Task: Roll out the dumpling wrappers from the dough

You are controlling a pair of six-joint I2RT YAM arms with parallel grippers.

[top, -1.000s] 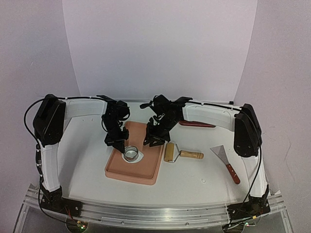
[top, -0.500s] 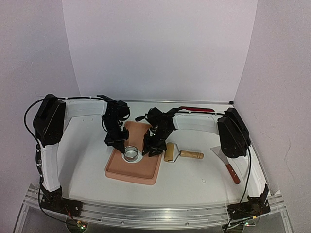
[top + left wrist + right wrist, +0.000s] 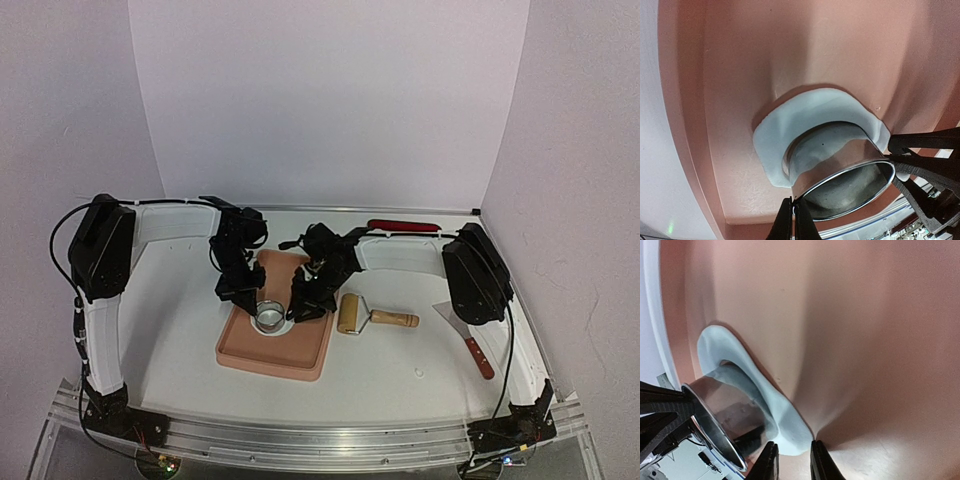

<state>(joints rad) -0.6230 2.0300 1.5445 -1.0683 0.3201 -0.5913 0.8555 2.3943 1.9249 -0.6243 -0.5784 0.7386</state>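
Note:
A thin irregular sheet of white dough [image 3: 785, 125] lies on the pink tray [image 3: 285, 350]. A small metal ring [image 3: 840, 162] stands pressed into it. My left gripper [image 3: 793, 220] is shut on the ring's near rim. My right gripper [image 3: 792, 460] is low on the tray at the ring's right side. Its jaws stand a little apart, with the pointed edge of the dough [image 3: 790, 432] between them. In the top view both grippers flank the ring [image 3: 268, 318]. The dumpling wrappers are hidden; only a grey floor shows inside the ring.
A wooden rolling pin [image 3: 352, 313] lies just right of the tray, close to my right arm. A scraper with a red handle [image 3: 468, 338] lies further right. A small red tray [image 3: 403, 226] rests near the back wall.
My right arm has swung left and down onto the tray, bringing its gripper to the dough's edge beside the ring, and its jaws have narrowed. The left gripper and the ring have stayed put.

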